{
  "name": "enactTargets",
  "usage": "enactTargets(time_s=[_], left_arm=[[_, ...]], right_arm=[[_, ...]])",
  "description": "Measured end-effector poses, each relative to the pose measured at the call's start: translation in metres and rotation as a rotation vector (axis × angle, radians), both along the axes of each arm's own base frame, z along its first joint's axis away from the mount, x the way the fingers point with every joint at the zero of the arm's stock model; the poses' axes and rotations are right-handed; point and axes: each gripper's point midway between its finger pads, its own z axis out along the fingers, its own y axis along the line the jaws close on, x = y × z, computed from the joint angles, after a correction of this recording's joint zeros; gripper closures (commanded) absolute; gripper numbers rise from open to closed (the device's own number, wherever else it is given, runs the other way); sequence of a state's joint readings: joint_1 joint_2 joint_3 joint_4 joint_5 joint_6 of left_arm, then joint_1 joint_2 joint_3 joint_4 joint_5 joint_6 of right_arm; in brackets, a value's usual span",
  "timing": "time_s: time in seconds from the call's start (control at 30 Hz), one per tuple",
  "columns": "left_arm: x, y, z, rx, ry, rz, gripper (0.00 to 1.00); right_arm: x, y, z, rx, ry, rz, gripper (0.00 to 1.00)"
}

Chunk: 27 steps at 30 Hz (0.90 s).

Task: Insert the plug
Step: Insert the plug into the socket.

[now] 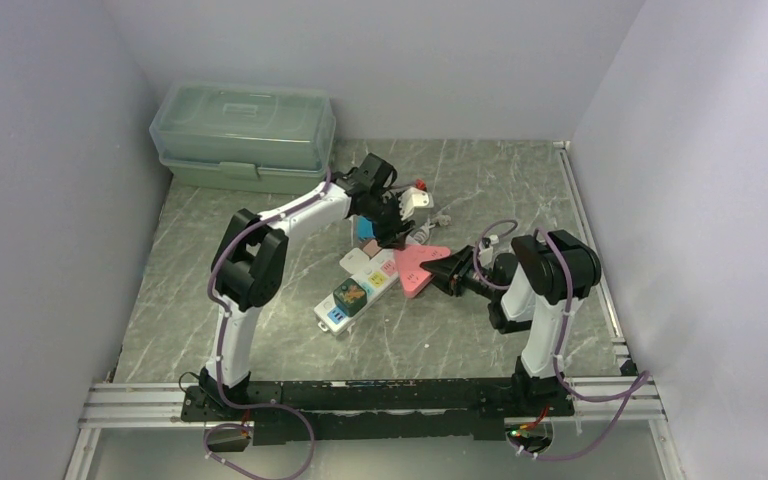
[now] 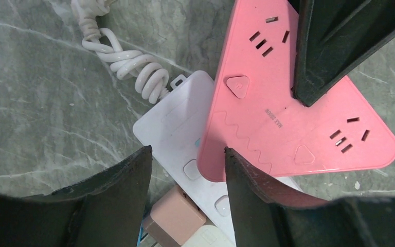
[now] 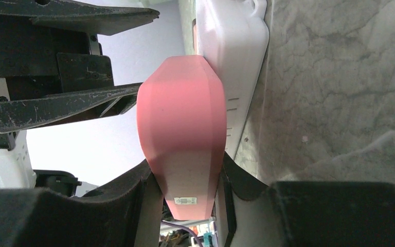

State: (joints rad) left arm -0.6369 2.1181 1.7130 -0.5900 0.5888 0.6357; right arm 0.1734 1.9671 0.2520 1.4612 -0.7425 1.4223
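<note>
Right gripper [image 3: 185,177] clamps the pink power strip [image 2: 283,98] by one side, apparently steadying it for insertion; left gripper [image 2: 187,153] hovers above, fingers [image 2: 128,177] apart and empty.

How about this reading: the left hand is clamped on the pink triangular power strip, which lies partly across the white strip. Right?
Wrong hand. The right wrist view shows the right hand clamped on the pink triangular power strip; the left hand is open and empty. The pink strip does lie partly across the white strip.
</note>
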Motion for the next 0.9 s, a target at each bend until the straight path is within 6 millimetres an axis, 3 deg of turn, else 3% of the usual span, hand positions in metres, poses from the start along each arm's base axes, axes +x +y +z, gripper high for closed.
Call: enactTargets(time_s=[0.03, 0.2, 0.37, 0.5, 0.63, 0.7, 0.9], left_arm=[[0.001, -0.001, 0.0, 0.001, -0.01, -0.002, 0.43], [0.001, -0.004, -0.001, 0.012, -0.043, -0.019, 0.46], [-0.003, -0.005, -0.001, 0.009, -0.066, -0.032, 0.47], [-0.004, -0.004, -0.001, 0.005, -0.079, -0.036, 0.47], [-0.004, -0.004, -0.001, 0.001, -0.084, -0.035, 0.44], [-0.004, -0.004, 0.0, 0.001, -0.084, -0.032, 0.39], [-0.002, 0.003, 0.004, 0.032, -0.045, 0.025, 0.07]], right_arm=[[-0.001, 0.0, -0.001, 0.001, 0.004, -0.001, 0.99], [-0.006, -0.002, -0.007, 0.006, 0.029, -0.008, 0.58], [-0.012, -0.008, -0.016, -0.049, 0.065, -0.036, 0.23], [-0.01, -0.013, -0.006, -0.136, 0.038, -0.046, 0.01], [0.002, -0.019, 0.013, -0.246, -0.02, -0.059, 0.0], [0.005, -0.023, 0.024, -0.312, -0.047, -0.058, 0.05], [-0.011, -0.041, 0.045, -0.494, -0.077, -0.047, 0.13]])
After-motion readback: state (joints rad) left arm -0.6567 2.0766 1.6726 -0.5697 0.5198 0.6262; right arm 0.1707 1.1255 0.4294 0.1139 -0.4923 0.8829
